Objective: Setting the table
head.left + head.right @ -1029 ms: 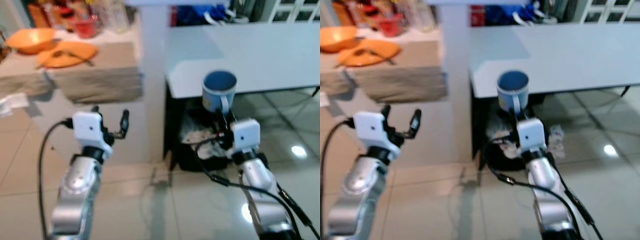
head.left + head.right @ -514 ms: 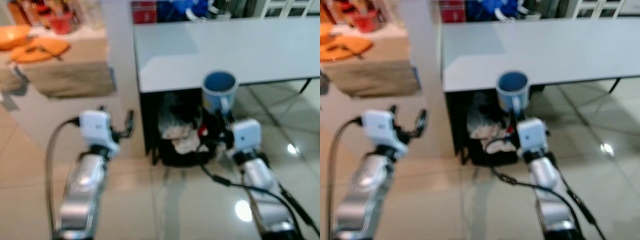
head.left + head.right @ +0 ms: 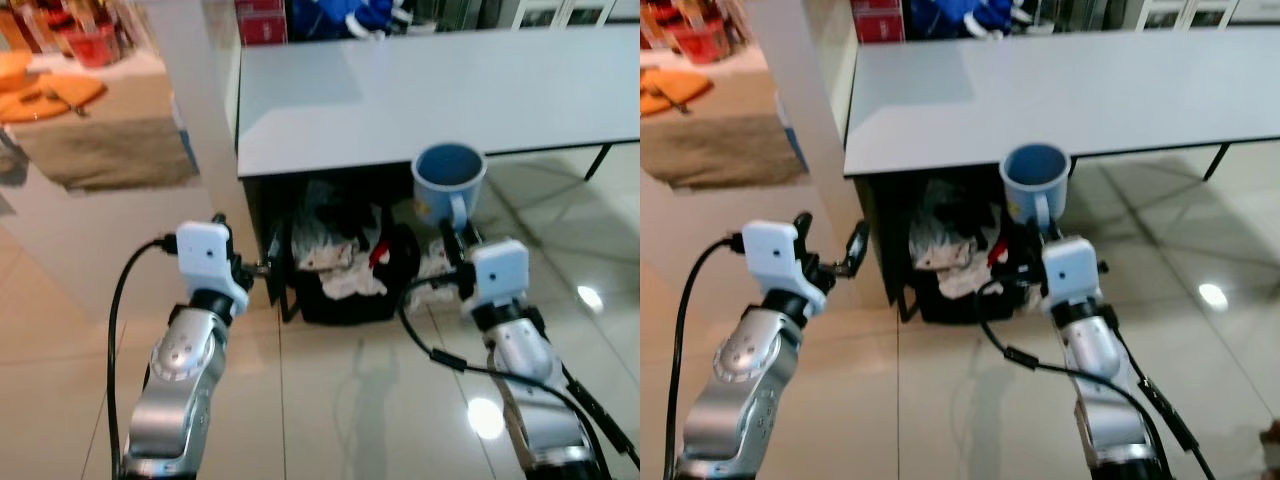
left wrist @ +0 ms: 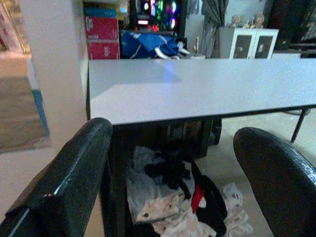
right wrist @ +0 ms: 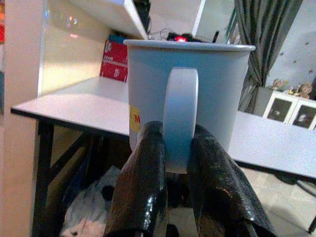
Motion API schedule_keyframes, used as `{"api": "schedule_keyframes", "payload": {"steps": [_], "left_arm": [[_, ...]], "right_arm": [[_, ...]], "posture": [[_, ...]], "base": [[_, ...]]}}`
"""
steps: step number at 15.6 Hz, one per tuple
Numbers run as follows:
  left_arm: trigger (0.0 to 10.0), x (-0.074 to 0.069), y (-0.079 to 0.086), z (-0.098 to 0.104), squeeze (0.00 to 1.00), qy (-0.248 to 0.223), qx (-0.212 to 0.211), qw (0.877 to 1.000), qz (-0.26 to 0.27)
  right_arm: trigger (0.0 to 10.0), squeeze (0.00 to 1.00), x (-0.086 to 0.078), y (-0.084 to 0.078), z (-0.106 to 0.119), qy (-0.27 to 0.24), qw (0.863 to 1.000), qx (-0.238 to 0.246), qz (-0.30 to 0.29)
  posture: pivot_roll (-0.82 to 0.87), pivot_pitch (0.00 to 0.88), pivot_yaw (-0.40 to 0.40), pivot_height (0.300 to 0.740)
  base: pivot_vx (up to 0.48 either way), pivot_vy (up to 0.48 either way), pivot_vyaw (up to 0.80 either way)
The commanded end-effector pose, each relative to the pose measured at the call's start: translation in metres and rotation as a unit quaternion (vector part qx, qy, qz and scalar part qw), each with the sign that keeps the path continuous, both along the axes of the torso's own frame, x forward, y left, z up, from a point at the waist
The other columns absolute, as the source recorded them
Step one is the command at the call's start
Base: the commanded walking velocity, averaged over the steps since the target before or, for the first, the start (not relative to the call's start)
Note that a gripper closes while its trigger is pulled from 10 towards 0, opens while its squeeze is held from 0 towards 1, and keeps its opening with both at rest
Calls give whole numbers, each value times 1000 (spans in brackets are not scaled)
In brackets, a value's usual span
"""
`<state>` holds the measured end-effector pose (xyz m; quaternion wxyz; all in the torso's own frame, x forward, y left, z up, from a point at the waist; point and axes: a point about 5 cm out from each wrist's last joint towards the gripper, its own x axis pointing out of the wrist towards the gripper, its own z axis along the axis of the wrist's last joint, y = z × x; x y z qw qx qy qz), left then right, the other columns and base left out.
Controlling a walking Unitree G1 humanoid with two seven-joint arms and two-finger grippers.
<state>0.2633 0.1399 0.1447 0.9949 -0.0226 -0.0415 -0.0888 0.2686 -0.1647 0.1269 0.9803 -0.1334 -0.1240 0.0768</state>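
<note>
Swinging right, my view now centres the white table (image 3: 420, 85). My right end effector (image 5: 177, 163) pinches the blue mug (image 3: 449, 181) by its handle, upright, just short of the table's near edge; left end effector (image 3: 828, 252) spread, idle.

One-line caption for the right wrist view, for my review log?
Right gripper pinching the handle of an upright blue mug, carried level with the edge of the white table.
</note>
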Motion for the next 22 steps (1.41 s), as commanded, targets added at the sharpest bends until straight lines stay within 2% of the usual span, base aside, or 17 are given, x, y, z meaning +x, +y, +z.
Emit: {"api": "schedule_keyframes", "payload": {"steps": [1,19,22], "left_arm": [[10000,1,5,5,0,-10,2,1000,8],[10000,4,7,3,0,-4,15,1000,23],[10000,5,6,5,0,-13,28,999,25]], "right_arm": [[0,0,1,5,5,-13,1000,3,8],[0,0,4,10,4,-12,1000,6,15],[0,0,4,9,4,-12,1000,5,14]], "posture": [[-86,0,47,740],[-80,0,50,740],[-83,0,52,740]], "base": [[435,0,0],[437,0,0],[0,0,0]]}}
